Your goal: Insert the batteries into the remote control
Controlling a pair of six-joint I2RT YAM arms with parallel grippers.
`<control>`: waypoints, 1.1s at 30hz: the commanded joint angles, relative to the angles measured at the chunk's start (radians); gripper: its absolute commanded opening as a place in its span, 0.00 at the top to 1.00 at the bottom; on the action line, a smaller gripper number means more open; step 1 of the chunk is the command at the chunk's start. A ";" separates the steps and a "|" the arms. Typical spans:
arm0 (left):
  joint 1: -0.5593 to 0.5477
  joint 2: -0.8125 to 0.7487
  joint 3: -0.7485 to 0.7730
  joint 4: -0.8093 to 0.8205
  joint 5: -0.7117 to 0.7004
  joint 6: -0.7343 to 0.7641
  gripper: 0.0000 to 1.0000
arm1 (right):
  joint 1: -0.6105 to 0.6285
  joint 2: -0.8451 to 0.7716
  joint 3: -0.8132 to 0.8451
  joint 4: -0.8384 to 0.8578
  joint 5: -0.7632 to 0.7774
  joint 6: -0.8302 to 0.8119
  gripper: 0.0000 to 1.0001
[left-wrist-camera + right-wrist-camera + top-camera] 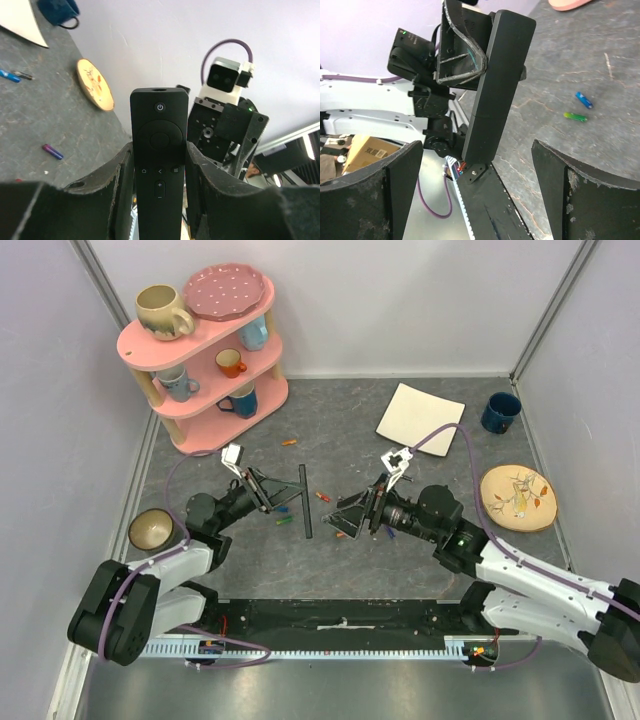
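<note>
Seen from above, the left gripper (283, 498) was clamped on the remote control (304, 502). There the remote showed only as a thin black bar held between the two arms, over the grey table (340, 450). The right gripper (352, 515) faced it from just beside, its jaws spread wide with nothing in them. The batteries lay loose on the table: an orange battery (289, 442) near the pink shelf (215, 425), a red battery (322, 496) between the remote and the right gripper, and a blue battery (281, 510) and a green battery (284, 521) by the left gripper. Only the left wrist camera showed the remote's button face. The power button sat at its far end with the round pad below, and the gripper's pads pressed both long edges. Beyond it a purple battery (52, 151) lay on the table, short of a wooden plate (95, 85). The right wrist camera saw the other side, a plain black back, tilted and crossed by a seam low down. Whether the battery recess stood open could not be told. That camera's own fingers (380, 190) stood far apart, one on either side, touching nothing.
</note>
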 commanded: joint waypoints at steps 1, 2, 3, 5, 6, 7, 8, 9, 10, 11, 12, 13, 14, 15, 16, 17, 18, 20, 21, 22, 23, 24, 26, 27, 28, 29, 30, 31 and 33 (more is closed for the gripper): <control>0.006 -0.007 0.057 0.451 0.065 -0.089 0.98 | -0.005 0.039 0.028 0.155 -0.099 0.014 0.02; 0.006 -0.004 0.060 0.451 0.065 -0.090 0.98 | -0.005 0.067 0.031 0.157 -0.105 0.014 0.02; 0.006 -0.004 0.066 0.450 0.065 -0.090 0.98 | -0.005 0.079 0.031 0.170 -0.110 0.019 0.02; 0.006 -0.006 0.074 0.443 0.072 -0.092 0.98 | -0.005 0.125 0.034 0.181 -0.125 0.028 0.03; 0.007 -0.006 0.078 0.436 0.070 -0.092 0.98 | -0.003 0.139 0.034 0.180 -0.125 0.030 0.04; 0.007 -0.007 0.078 0.427 0.070 -0.089 0.98 | -0.003 0.150 0.031 0.184 -0.125 0.033 0.05; 0.007 -0.009 0.080 0.420 0.073 -0.086 0.98 | -0.003 0.159 0.025 0.198 -0.125 0.039 0.05; 0.007 -0.015 0.083 0.407 0.076 -0.083 0.98 | -0.003 0.162 0.011 0.230 -0.125 0.052 0.06; 0.007 -0.019 0.084 0.399 0.081 -0.077 0.98 | -0.005 0.164 0.008 0.241 -0.126 0.057 0.07; 0.007 -0.021 0.084 0.390 0.082 -0.071 0.98 | -0.003 0.165 0.006 0.250 -0.128 0.059 0.07; 0.007 -0.030 0.084 0.376 0.084 -0.067 0.98 | -0.003 0.164 0.006 0.262 -0.131 0.063 0.07; 0.007 -0.035 0.084 0.368 0.085 -0.058 0.98 | -0.003 0.165 0.006 0.269 -0.133 0.068 0.07; 0.006 -0.041 0.084 0.359 0.084 -0.054 0.98 | -0.003 0.167 0.006 0.278 -0.136 0.071 0.07; 0.006 -0.044 0.087 0.350 0.085 -0.049 0.98 | -0.003 0.171 0.005 0.298 -0.142 0.076 0.07; 0.006 -0.050 0.089 0.327 0.087 -0.040 0.98 | -0.003 0.176 0.005 0.304 -0.143 0.085 0.07; 0.006 -0.055 0.090 0.315 0.085 -0.035 0.98 | -0.003 0.187 0.006 0.309 -0.145 0.089 0.08; 0.006 -0.058 0.095 0.298 0.084 -0.031 0.98 | -0.005 0.193 0.006 0.324 -0.154 0.094 0.09; 0.006 -0.067 0.100 0.275 0.078 -0.023 0.98 | -0.002 0.217 0.006 0.344 -0.160 0.109 0.12; 0.006 -0.069 0.103 0.269 0.078 -0.021 0.98 | 0.001 0.225 0.009 0.353 -0.162 0.112 0.14; 0.004 -0.076 0.106 0.255 0.076 -0.017 0.98 | 0.003 0.237 0.011 0.359 -0.165 0.117 0.15; 0.006 -0.079 0.107 0.244 0.076 -0.014 0.98 | 0.004 0.244 0.011 0.367 -0.166 0.122 0.16; 0.006 -0.081 0.110 0.236 0.076 -0.011 0.98 | 0.009 0.250 0.011 0.384 -0.168 0.125 0.16; 0.004 -0.095 0.112 0.209 0.076 0.003 0.98 | 0.015 0.263 0.014 0.391 -0.171 0.128 0.16; 0.006 -0.099 0.113 0.203 0.076 0.008 0.98 | 0.021 0.267 0.020 0.396 -0.169 0.126 0.16; 0.006 -0.101 0.112 0.195 0.075 0.015 0.98 | 0.024 0.273 0.023 0.399 -0.169 0.126 0.16; 0.006 -0.107 0.112 0.189 0.075 0.017 0.98 | 0.026 0.276 0.028 0.402 -0.169 0.128 0.16; 0.004 -0.108 0.112 0.184 0.075 0.020 0.98 | 0.031 0.280 0.029 0.407 -0.169 0.126 0.16; 0.006 -0.110 0.112 0.178 0.075 0.025 0.98 | 0.031 0.286 0.031 0.414 -0.169 0.131 0.15; 0.004 -0.111 0.107 0.172 0.072 0.031 0.98 | 0.037 0.293 0.034 0.434 -0.177 0.135 0.15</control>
